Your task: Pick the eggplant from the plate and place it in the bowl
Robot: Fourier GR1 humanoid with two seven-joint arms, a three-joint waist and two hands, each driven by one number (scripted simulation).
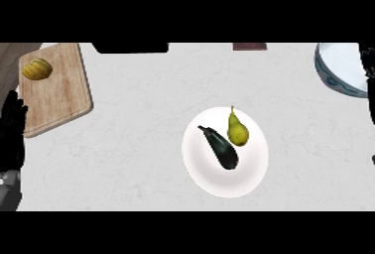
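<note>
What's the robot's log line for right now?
eggplant: on plate beside pear | bowl: top right, eggplant not in it | left hand: open, resting at left edge

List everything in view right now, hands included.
counter: one, pale marbled, under everything
plate: one, white, centre
eggplant: one, dark purple, on plate
pear: one, yellow-green, on plate, right of eggplant
bowl: one, white and blue, far right
board: one, wooden, far left
fruit: one, yellow-orange, on board
black shape: one, black, far edge
brown shape: one, brown, far edge
left hand: one, black, open, left edge
right hand: one, black, right edge, mostly hidden
</note>
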